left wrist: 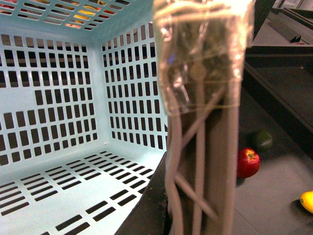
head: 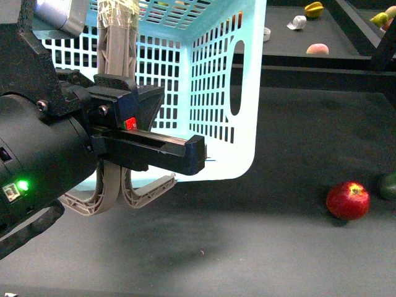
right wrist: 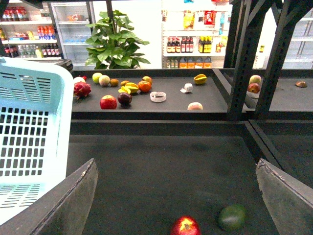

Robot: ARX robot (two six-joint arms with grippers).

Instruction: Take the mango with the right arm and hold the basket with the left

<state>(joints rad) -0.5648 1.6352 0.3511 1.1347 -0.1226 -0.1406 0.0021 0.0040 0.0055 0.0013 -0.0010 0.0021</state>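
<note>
Mango [left wrist: 307, 201] lies on the dark table [head: 284, 247], seen only at the edge of the left wrist view, apart from the red apple [head: 348, 200] and the dark green fruit [head: 388, 185], which sit near each other. The right gripper [right wrist: 176, 166] hangs over the table with its fingers spread wide and nothing between them. The basket [head: 244, 124] is tilted, its open side facing the front camera. Its light-blue side wall is clamped in the left gripper [head: 124, 93].

Dark table [head: 260, 247] carries red apple [head: 348, 200], dark green fruit [head: 389, 185] just beside, mango [left wrist: 307, 200] near.
</note>
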